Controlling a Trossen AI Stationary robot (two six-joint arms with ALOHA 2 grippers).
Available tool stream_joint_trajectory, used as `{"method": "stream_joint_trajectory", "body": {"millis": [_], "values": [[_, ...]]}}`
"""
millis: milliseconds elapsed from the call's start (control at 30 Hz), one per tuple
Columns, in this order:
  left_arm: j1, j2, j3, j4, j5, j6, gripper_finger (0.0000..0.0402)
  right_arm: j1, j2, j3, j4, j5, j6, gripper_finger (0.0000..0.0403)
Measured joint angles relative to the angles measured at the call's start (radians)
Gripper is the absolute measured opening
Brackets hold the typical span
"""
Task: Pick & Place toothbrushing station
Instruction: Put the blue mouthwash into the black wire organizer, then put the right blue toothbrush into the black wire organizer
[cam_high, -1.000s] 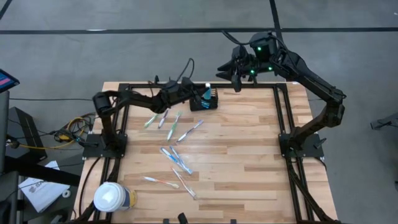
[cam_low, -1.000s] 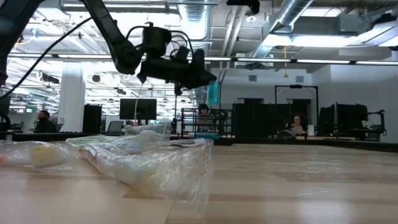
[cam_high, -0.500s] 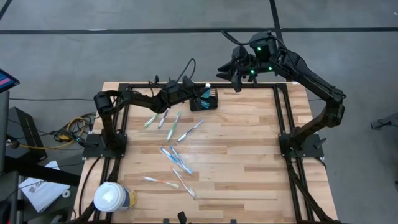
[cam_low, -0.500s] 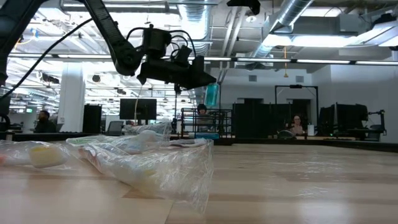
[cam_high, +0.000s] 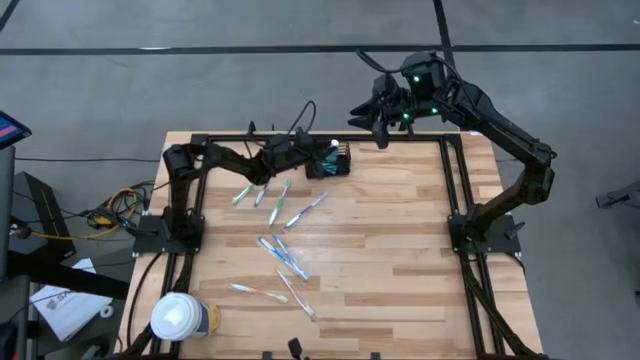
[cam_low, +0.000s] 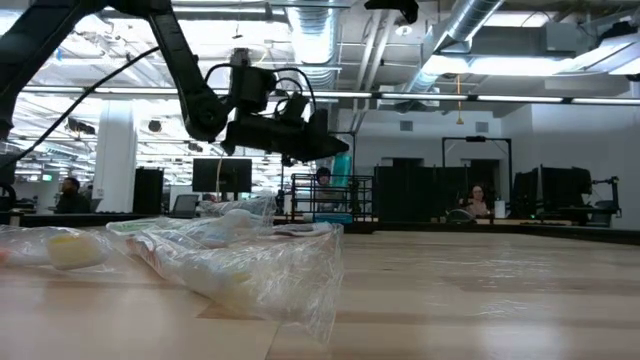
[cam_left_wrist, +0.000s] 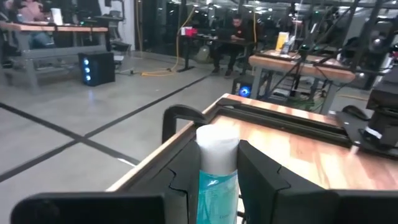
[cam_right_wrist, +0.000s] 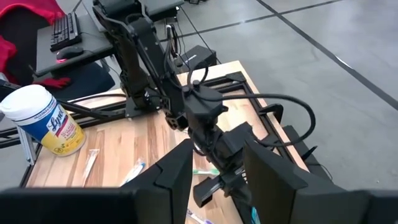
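My left gripper (cam_high: 324, 149) is shut on a teal toothpaste tube with a white cap (cam_left_wrist: 217, 163), just over the black wire-mesh basket (cam_high: 331, 164) at the table's far side. The tube also shows in the low view (cam_low: 342, 160), in front of the basket (cam_low: 330, 198). The basket stands on the table and holds some teal and blue items. Several toothbrushes (cam_high: 283, 254) lie loose on the wood. My right gripper (cam_high: 380, 128) hangs open and empty above the table's far edge, right of the basket. My left gripper pinches the tube's teal body (cam_left_wrist: 217, 186) between its two fingers (cam_left_wrist: 258, 177), which lie level across the upright tube. The white cap end (cam_left_wrist: 216, 144) sticks up above the fingertips. The gripper comes from the table's left, about level. The tube is clear of the table, over the basket.
A white-lidded yellow-blue cup (cam_high: 180, 318) stands at the near left corner. More toothbrushes lie left of the basket (cam_high: 264, 190) and near the front (cam_high: 260, 292). A black frame (cam_high: 455, 190) runs around the table. Clear plastic wrap (cam_low: 240, 255) lies close to the low camera.
My left gripper has gone down toward the basket and a little toward the table's near edge, still holding the tube. Its arm has not stretched farther toward the table's right.
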Motion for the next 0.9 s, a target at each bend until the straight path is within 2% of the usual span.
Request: {"method": "stream_joint_trajectory", "body": {"millis": [400, 667, 767, 900], "values": [[-0.007, 0.040, 0.000, 0.015, -0.002, 0.007, 0.0075, 0.021, 0.000, 0.000, -0.002, -0.003, 0.000, 0.0133], [-0.010, 0.033, 0.000, 0.022, -0.003, -0.001, 0.0175, 0.021, 0.000, 0.000, -0.003, -0.003, 0.000, 0.0133], [-0.010, 0.032, 0.000, 0.015, -0.003, -0.001, 0.0188, 0.021, 0.000, 0.000, -0.003, -0.003, 0.000, 0.0133], [-0.010, 0.013, 0.000, 0.007, 0.002, -0.004, 0.0186, 0.021, 0.000, 0.000, -0.004, -0.003, -0.003, 0.0133]]}}
